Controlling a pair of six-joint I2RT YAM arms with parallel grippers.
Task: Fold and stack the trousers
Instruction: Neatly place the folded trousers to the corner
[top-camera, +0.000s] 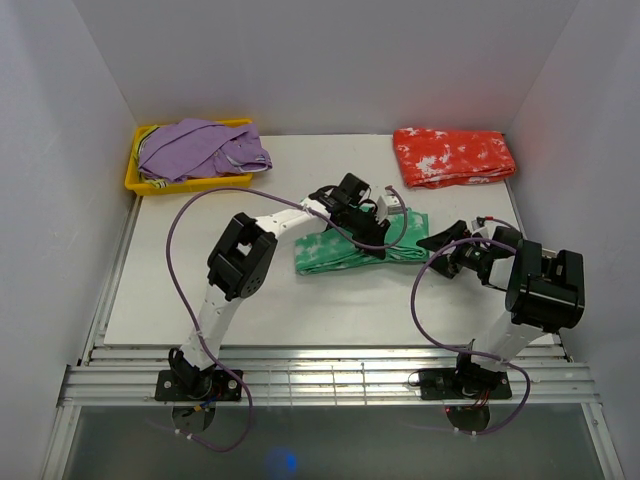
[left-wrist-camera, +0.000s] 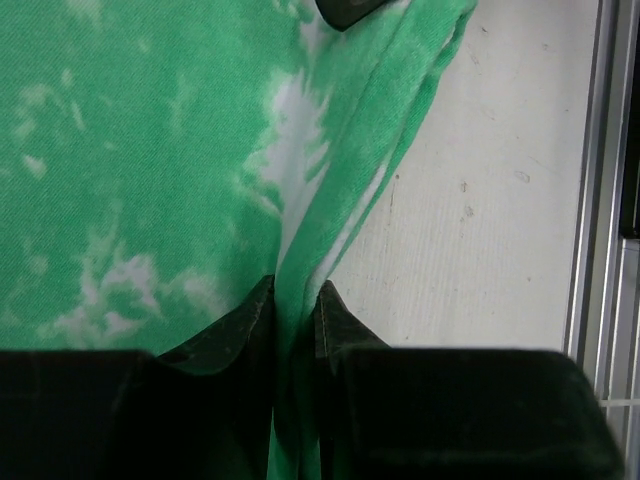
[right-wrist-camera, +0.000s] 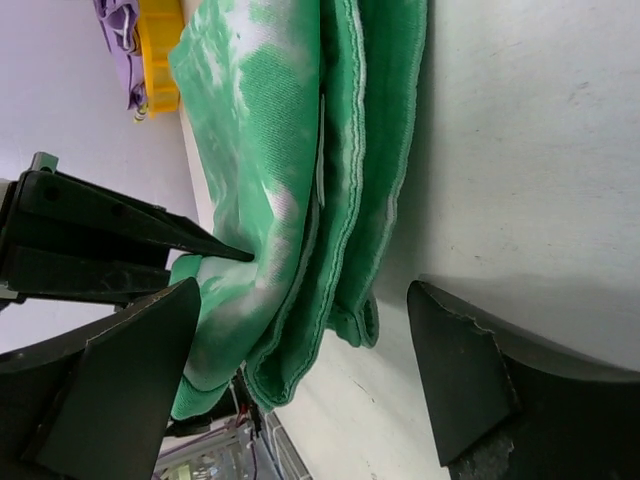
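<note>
Pinching a raised ridge of cloth, the left hand (left-wrist-camera: 297, 295) has its fingers nearly together on the green trousers (top-camera: 335, 255), close to that bundle's right end. The folded pair runs left to right across the middle of the counter (top-camera: 230, 300). The right hand (right-wrist-camera: 305, 290), spread wide and holding nothing, sits just off that same end, with the folded edges facing it. The red-orange trousers (top-camera: 453, 157) lie folded in the far right corner, well apart. The right arm looks nearer them, so stacking likely means a carry far-right.
</note>
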